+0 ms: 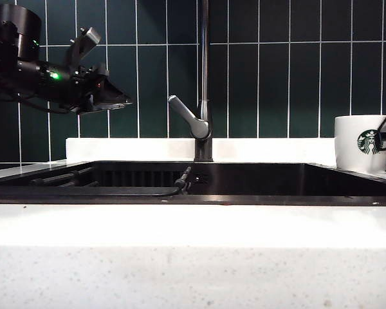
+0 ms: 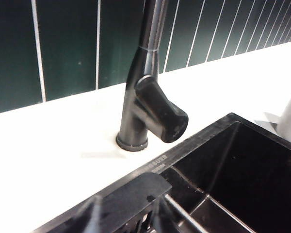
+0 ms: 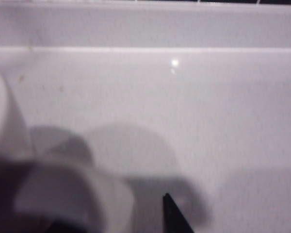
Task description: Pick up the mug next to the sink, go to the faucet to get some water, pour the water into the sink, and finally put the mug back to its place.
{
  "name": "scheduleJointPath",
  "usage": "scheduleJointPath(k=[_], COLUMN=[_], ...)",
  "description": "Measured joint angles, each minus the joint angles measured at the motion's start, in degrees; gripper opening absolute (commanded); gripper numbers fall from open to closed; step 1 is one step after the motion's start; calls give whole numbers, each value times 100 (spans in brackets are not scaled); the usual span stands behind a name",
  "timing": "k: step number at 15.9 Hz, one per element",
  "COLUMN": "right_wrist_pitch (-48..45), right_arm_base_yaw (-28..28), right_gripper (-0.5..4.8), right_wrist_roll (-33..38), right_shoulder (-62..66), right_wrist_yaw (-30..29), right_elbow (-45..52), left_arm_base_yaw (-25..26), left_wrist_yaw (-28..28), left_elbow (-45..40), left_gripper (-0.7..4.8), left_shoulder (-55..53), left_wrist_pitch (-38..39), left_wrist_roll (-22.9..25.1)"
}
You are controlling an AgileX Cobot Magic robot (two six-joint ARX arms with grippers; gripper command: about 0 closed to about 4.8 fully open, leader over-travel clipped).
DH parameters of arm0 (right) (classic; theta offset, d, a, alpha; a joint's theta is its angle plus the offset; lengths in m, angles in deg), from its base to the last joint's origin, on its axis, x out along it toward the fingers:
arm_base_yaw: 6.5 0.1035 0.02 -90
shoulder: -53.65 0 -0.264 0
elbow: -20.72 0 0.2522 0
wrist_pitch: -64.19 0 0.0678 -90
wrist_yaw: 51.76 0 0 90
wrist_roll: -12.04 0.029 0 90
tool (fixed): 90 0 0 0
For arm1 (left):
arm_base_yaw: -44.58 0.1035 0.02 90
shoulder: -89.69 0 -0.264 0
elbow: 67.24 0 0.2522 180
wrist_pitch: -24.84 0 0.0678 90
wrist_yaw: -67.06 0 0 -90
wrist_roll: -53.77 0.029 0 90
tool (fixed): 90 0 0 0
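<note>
Mug (image 1: 363, 143) upright at bench's right end, logo camera-facing, right gripper (image 3: 136, 213) part-open around its handle; left gripper (image 1: 112, 95) part-open, empty, near faucet (image 1: 202, 122).

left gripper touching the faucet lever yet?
Apart. In the exterior view the left gripper hangs in the air to the left of the faucet, with green tile showing between its tip and the lever.
</note>
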Motion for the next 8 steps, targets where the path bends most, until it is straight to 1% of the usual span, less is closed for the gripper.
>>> scheduleJointPath(k=[2, 5, 6, 7, 8], right_wrist_pitch=[-39, -37, -28, -28, -31], right_arm_base_yaw=[-11, -72, -72, -72, -74], right_gripper=[203, 200, 175, 116, 92], right_wrist_roll=[-48, -125, -127, -129, -129], right_shoulder=[7, 4, 4, 4, 4], right_wrist_yaw=[11, 13, 9, 11, 9], right_elbow=[-61, -133, -131, -131, -131], left_arm_base_yaw=[0, 0, 2, 0, 2], left_wrist_yaw=[0, 72, 105, 111, 125], left_elbow=[9, 15, 15, 17, 17], left_gripper=[196, 192, 192, 192, 192], left_shoulder=[-59, -179, -179, -179, -179], left_wrist_pitch=[4, 131, 131, 127, 131], left_wrist_roll=[7, 50, 52, 70, 70])
